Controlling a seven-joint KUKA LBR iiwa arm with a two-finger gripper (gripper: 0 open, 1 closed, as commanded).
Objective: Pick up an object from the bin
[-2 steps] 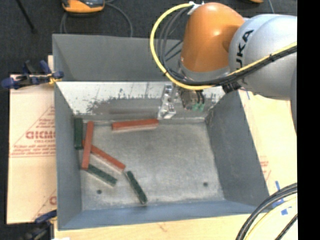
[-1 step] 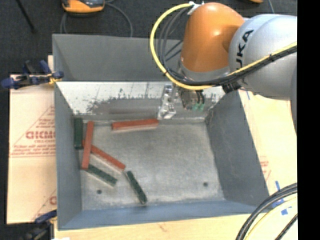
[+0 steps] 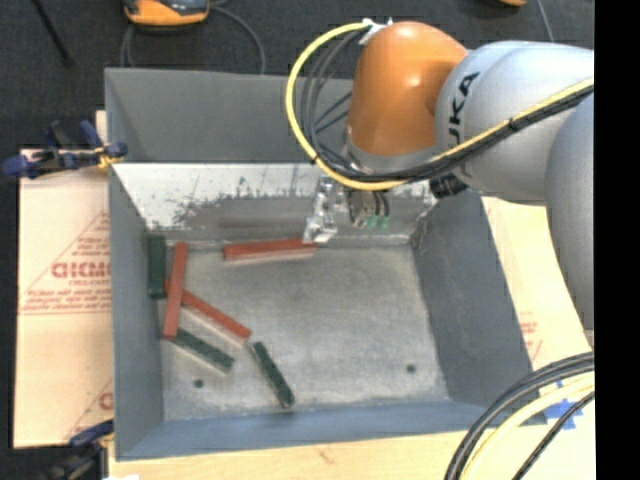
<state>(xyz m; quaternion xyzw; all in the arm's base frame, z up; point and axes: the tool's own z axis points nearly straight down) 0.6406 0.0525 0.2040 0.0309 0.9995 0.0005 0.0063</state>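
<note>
The arm, under its orange cover, comes in from the upper right of the frame and hangs over the far side of the grey bin. Its gripper sits low by the bin's far wall, upper middle of the frame, right at the right end of a long red stick. Whether the gripper is released or clenched cannot be told, nor whether it touches the stick. The long red stick lies flat and nearly level across the frame, close along the foot of the far wall and well apart from the others. It looks like a slim, stiff bar, probably light and smooth-sided. A hold across its narrow width near the middle would likely keep it level, while a hold at the very end may let it swing or slip. The wall just behind leaves little room on that side, but toward the lower edge of the frame the floor is bare. At the left lies a loose cluster. A dark green stick and a second red stick lie side by side, a slanting red stick lies below them, then a lower green stick and a bottom green stick. The middle and right of the floor are free for moving.
</note>
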